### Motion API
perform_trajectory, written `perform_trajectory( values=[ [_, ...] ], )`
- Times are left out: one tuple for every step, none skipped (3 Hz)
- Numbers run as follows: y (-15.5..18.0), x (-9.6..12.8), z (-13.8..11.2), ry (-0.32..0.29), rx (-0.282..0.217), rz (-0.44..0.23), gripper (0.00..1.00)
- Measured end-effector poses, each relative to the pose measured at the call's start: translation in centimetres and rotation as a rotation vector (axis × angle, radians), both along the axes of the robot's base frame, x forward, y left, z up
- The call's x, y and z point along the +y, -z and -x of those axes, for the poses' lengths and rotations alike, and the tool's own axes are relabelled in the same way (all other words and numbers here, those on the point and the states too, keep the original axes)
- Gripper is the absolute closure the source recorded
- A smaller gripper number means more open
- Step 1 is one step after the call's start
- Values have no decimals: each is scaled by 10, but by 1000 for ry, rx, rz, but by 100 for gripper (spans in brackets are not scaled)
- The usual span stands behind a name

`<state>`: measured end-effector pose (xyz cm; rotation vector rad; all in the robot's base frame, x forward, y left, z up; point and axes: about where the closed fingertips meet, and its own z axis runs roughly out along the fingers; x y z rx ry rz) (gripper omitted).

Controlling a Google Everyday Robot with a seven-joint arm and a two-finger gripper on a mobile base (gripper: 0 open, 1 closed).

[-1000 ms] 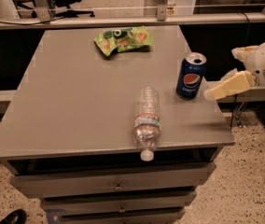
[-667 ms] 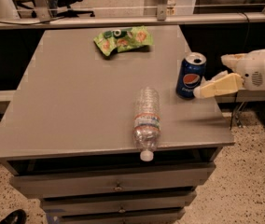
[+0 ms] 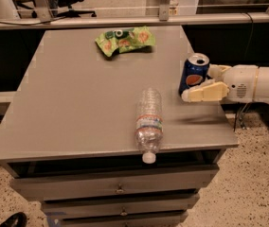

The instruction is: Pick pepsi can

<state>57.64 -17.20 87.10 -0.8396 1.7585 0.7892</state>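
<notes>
The pepsi can (image 3: 193, 73), dark blue with a round red-white-blue logo and a silver top, stands upright near the right edge of the grey table (image 3: 77, 103). My gripper (image 3: 200, 83) reaches in from the right at the can's height. It is open, with its cream fingers on either side of the can. The near finger (image 3: 204, 92) lies in front of the can's lower part, and the far finger (image 3: 218, 70) shows just behind the can to its right.
A clear plastic water bottle (image 3: 149, 122) lies on its side near the front edge, with its cap over the edge. A green snack bag (image 3: 125, 40) lies at the back middle. Drawers sit below the tabletop. Railings and a chair stand behind.
My gripper has moved left from beside the table's right edge until its fingers sit around the can. The can, bottle and bag have not moved.
</notes>
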Motion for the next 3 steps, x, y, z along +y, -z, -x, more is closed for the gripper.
perform_trajectory(
  values=[
    [6,14,-1,-28,-20,-51,15],
    [6,19,-3,-43,-41,-75,38],
    [-6,25,-10,-58,-82,-96,62]
  ],
)
